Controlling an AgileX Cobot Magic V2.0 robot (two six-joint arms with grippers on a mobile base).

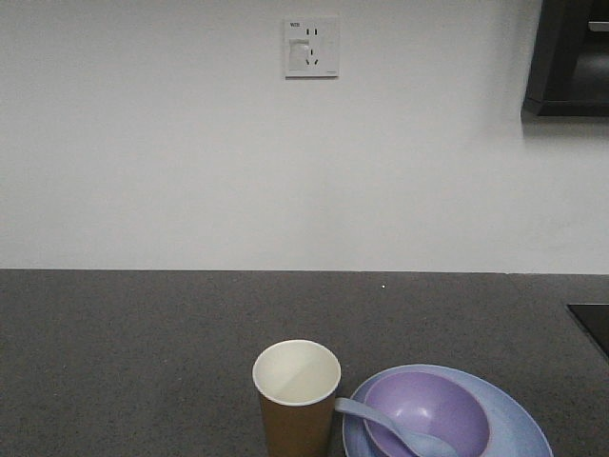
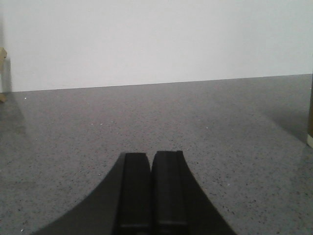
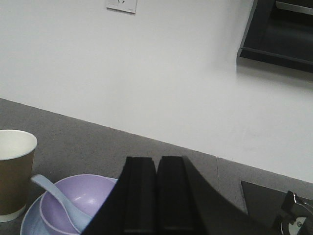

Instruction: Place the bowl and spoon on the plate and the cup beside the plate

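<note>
Dark speckled counter (image 1: pixel 143 333) runs back to a plain white wall carrying one white socket plate (image 1: pixel 311 46); small print sits at its upper left corner, too small to read. Dark cabinet edge (image 1: pixel 571 57) at upper right, and a black flat panel (image 1: pixel 592 324) at the counter's right edge. Pale blue plate (image 1: pixel 519 419) lies at the near edge of the counter, right of centre. Lavender bowl (image 1: pixel 428 409) sits inside it, well within the rim, so the plate carries it as a set. Spoon (image 1: pixel 390 428) lies in the bowl, scoop down in the hollow, stubby handle resting over the bowl's left rim and pointing toward the cup; that lean keeps it from sliding out. Brown paper cup (image 1: pixel 297 395) stands upright just beside the plate's left edge, empty and white inside; whether it touches the plate I cannot tell. No print or logo visible on the cup, bowl, plate or spoon. Judged from this layout, the arrangement looks complete. Left gripper (image 2: pixel 152 191) hangs low over bare counter, jaws pressed together, nothing between them. Right gripper (image 3: pixel 156 193) is above and just right of the plate, jaws likewise together and empty, clear of the dishes.
</note>
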